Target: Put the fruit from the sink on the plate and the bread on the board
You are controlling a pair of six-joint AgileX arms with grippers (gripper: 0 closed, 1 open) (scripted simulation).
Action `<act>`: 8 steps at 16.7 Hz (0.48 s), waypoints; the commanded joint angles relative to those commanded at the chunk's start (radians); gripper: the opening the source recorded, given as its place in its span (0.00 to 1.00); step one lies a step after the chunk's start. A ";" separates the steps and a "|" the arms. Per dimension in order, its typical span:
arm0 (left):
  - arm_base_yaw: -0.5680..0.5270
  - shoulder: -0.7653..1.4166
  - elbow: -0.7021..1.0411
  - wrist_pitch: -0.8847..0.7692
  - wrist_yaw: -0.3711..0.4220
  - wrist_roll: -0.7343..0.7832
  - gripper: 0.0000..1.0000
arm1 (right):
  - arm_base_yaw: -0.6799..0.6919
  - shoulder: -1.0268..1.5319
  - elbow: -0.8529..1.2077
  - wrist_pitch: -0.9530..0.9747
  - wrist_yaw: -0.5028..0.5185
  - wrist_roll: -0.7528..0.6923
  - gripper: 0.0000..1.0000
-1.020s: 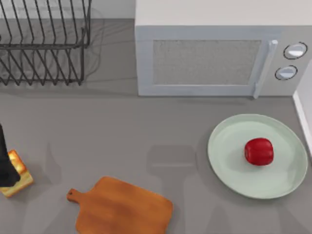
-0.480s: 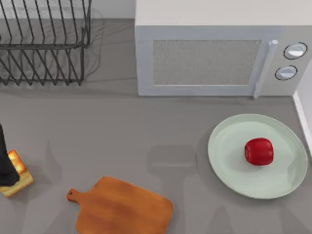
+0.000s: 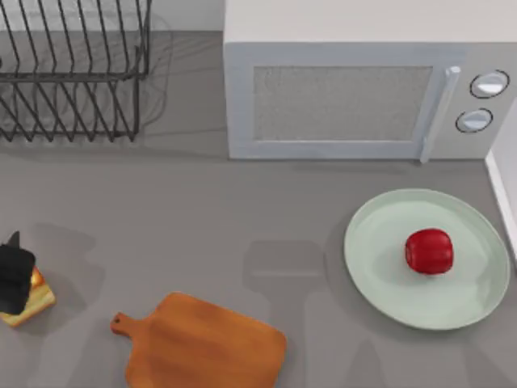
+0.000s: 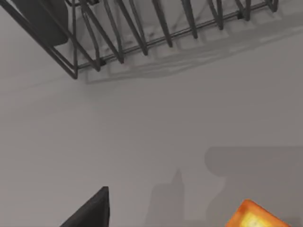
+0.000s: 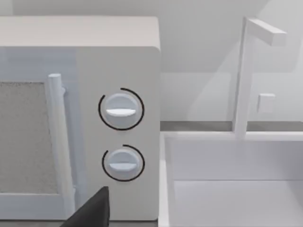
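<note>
The bread (image 3: 28, 301) sits at the counter's (image 3: 202, 234) far left edge, about nine o'clock, partly under the left gripper (image 3: 14, 279); whether that gripper is spread or pinching I cannot tell. The board (image 3: 202, 343) lies at seven o'clock. The fruit (image 3: 429, 250) rests on the plate (image 3: 380, 275) at four o'clock
</note>
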 joint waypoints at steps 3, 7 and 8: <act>-0.001 0.305 0.165 -0.172 0.002 0.152 1.00 | 0.000 0.000 0.000 0.000 0.000 0.000 1.00; -0.002 0.657 0.373 -0.385 0.003 0.342 1.00 | 0.000 0.000 0.000 0.000 0.000 0.000 1.00; -0.002 0.728 0.421 -0.431 0.003 0.384 1.00 | 0.000 0.000 0.000 0.000 0.000 0.000 1.00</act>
